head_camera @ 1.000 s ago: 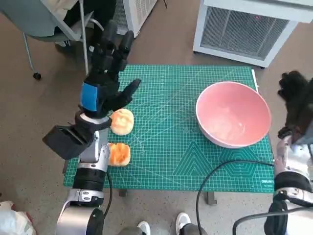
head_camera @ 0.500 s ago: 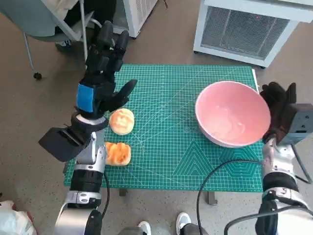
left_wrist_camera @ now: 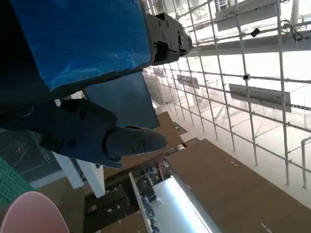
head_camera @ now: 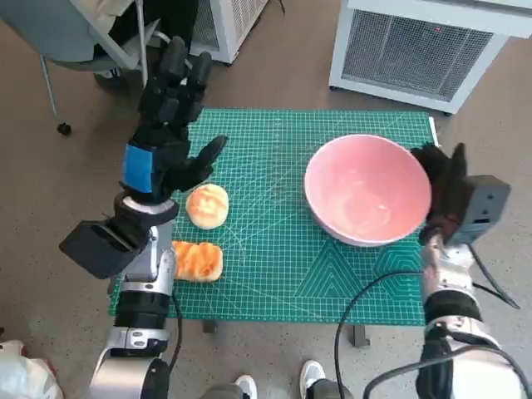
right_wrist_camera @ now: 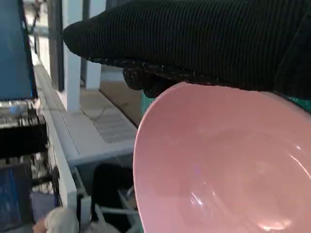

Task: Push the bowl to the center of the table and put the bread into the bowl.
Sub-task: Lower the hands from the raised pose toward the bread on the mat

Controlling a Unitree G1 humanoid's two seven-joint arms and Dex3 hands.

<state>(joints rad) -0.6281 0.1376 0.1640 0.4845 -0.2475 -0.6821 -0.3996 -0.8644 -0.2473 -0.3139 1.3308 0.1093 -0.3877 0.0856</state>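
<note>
Two breads, one bowl. Pink bowl (head_camera: pixel 367 189) upright on green mat, right of middle, empty inside in both head and right wrist views. Right hand (head_camera: pixel 442 189) pressed flat against bowl's outer right rim, gloved, holding nothing; finger spread hard to tell. Bowl lying directly left of that hand, so push direction toward mat center plainly leftward; judged partway there, not yet centered. Left hand (head_camera: pixel 166 125) raised above left side of tabletop (head_camera: pixel 274 274), fingers spread wide and extended, nothing held. Round bun (head_camera: pixel 207 205) just below and beside left hand's thumb, not touched. Sliced orange-topped bread (head_camera: pixel 197 260) nearer front-left edge, long axis roughly left-right, just beside left forearm. Both breads well apart from bowl, much nearer left hand than right. Likely next: finish push, then left-hand pick.
</note>
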